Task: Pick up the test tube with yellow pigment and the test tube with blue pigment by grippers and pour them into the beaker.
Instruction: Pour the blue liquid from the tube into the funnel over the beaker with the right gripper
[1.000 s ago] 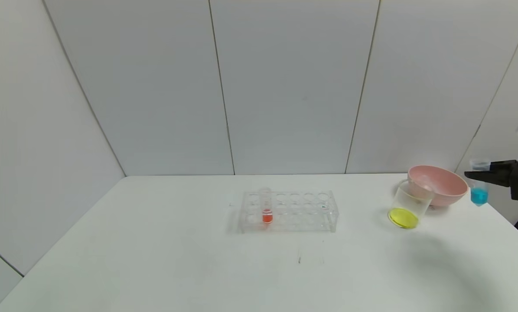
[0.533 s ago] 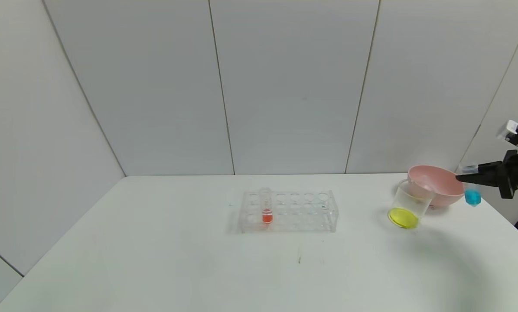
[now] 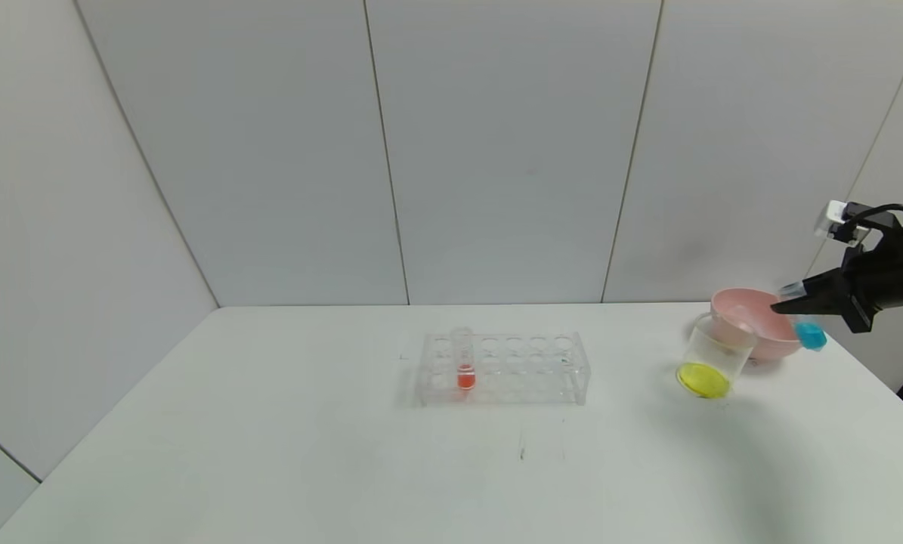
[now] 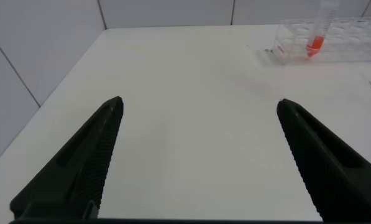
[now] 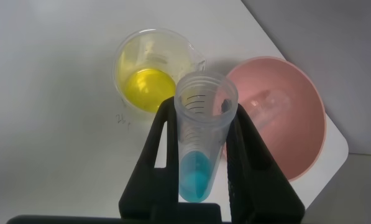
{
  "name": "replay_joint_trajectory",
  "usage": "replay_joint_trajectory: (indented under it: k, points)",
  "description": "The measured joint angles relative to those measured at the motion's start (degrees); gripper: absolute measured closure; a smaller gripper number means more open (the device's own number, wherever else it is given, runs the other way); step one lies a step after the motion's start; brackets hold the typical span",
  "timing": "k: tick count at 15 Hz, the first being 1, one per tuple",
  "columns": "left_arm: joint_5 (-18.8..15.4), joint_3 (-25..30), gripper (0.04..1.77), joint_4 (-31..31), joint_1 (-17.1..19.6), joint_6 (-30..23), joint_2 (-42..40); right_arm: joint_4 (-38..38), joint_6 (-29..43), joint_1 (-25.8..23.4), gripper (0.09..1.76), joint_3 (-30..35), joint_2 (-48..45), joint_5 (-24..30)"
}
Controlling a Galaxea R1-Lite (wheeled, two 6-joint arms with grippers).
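1. My right gripper [image 3: 787, 304], at the far right of the table [image 3: 451, 468], is closed on the test tube with blue pigment [image 5: 201, 134], its jaws clamping the tube below its open mouth.
2. Change: over the last second I have carried this tube leftward, from beyond the pink bowl [image 3: 761, 323] to a position over the bowl's right rim, and tipped it so that the mouth now leans toward the beaker [image 3: 712, 361] while the blue end trails to the right.
3. The beaker stands just left of and nearer than the bowl, touching or nearly touching it, and already holds yellow liquid. An empty tube, probably the test tube with yellow pigment [image 5: 266, 102], lies in the bowl.
4. Meaning: the yellow pour appears done; the blue pour is beginning, but the mouth is not yet over the beaker.
5. My left gripper [image 4: 197, 155] hangs wide open and empty at the near left; the tube rack [image 3: 504, 368] with an orange-red tube [image 3: 464, 363] stands mid-table.
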Motion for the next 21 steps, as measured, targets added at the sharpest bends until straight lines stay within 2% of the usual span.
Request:
replay_joint_trajectory:
  k: [9, 21]
  points:
    - [0.0, 0.0, 0.05, 0.0, 0.0, 0.0, 0.0, 19.9, -4.9, 4.3, 1.35, -16.6, 3.7, -12.0]
    - [0.0, 0.0, 0.05, 0.0, 0.0, 0.0, 0.0, 23.6, -7.3, 9.8, 1.35, -18.4, 4.8, -26.4]
